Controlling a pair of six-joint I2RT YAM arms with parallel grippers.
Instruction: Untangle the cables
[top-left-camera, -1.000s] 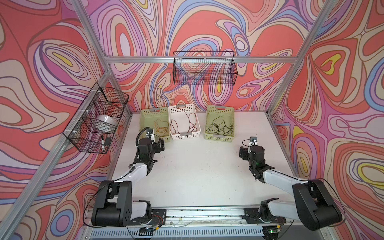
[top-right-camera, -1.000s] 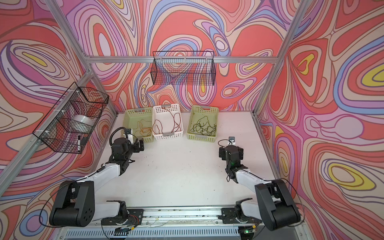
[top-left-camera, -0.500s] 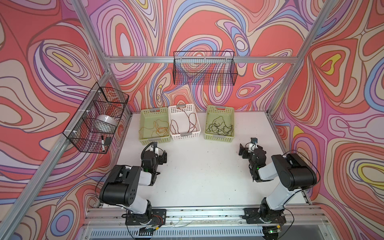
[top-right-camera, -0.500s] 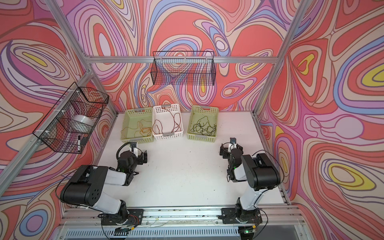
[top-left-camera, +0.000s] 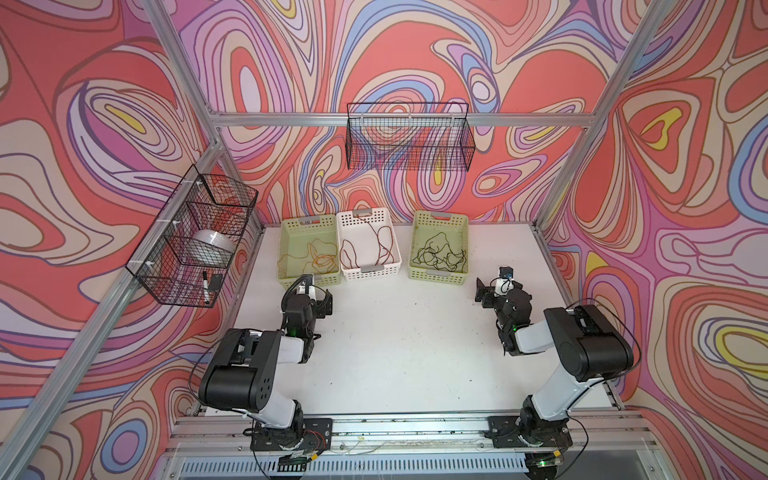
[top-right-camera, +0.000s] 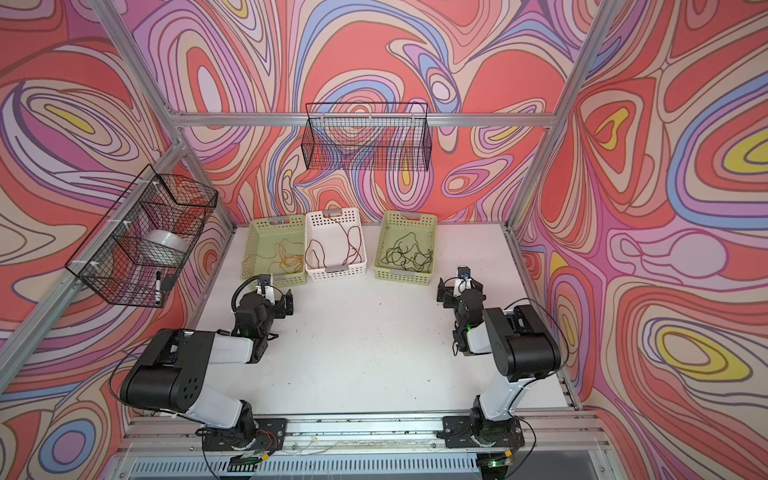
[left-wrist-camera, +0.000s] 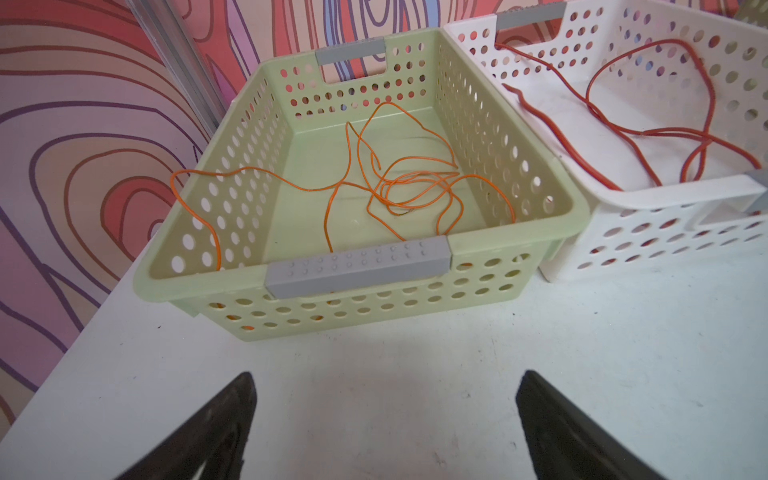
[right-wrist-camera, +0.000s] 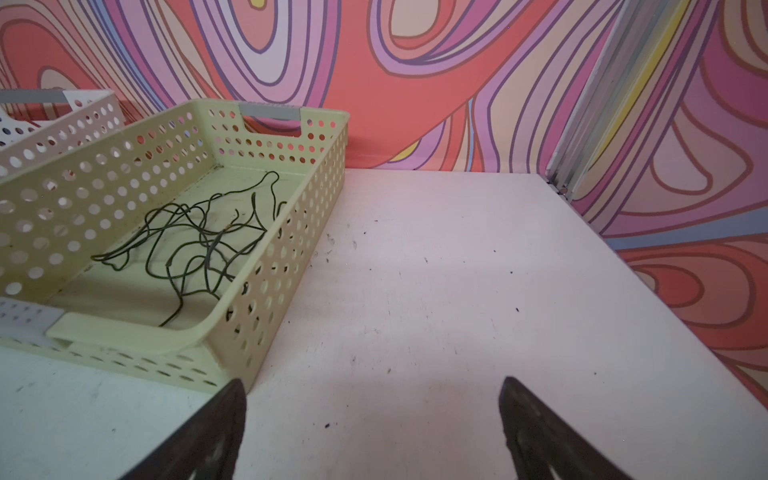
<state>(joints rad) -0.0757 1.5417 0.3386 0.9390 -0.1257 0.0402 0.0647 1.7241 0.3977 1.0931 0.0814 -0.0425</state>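
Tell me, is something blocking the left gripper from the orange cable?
Yes. The orange cable lies inside the green basket, and the basket's near wall stands between it and the left gripper. The open jaws would probably need to go over the rim and reach down from above.

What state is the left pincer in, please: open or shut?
Open: left pincer shows two black fingers wide apart over white table, holding nothing.

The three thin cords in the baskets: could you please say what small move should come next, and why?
Probably the left gripper should ease forward and tuck in the loop of thin orange cord poking over the side wall of its pale green perforated basket. Otherwise, the thin reddish-brown cord and thin black cord lie well apart, and the left jaws stand open, empty.
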